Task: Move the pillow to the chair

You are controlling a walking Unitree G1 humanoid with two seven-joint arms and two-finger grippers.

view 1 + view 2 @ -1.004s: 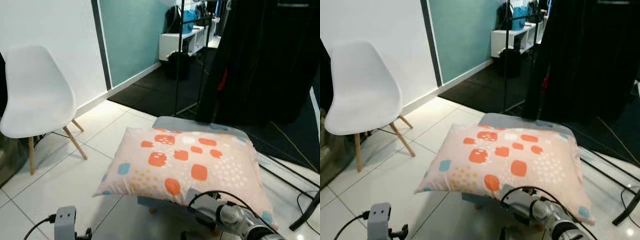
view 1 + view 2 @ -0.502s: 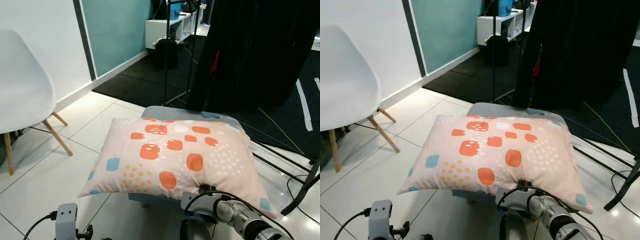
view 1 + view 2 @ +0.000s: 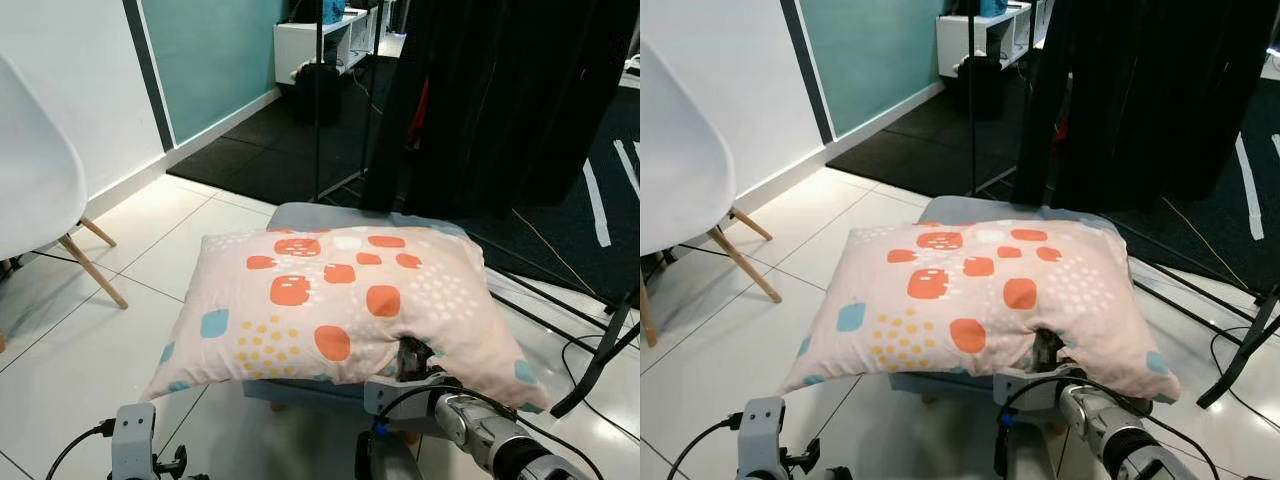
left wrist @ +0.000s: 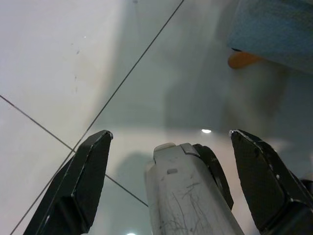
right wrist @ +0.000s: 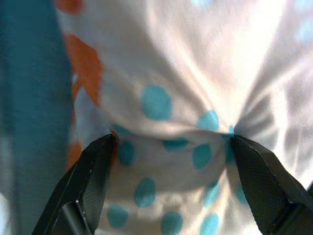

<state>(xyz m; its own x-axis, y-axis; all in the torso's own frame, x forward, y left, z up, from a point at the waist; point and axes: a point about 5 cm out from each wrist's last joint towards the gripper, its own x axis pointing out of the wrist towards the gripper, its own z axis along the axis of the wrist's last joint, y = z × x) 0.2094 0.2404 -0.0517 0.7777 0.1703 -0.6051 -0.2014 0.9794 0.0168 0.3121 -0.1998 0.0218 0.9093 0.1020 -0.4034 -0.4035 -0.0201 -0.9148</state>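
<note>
The left gripper (image 4: 168, 147) hangs wide open over bare floor (image 4: 58, 63), holding nothing. The right gripper (image 5: 168, 147) is spread wide with the pillow's (image 3: 330, 300) near edge bunched between its fingers, not yet clamped, so it may catch only loose cover and let the pillow sag or slide off the stool (image 3: 300, 215). The chair (image 3: 35, 180) stands well apart to the left, so a weak grip could fail on the way.
</note>
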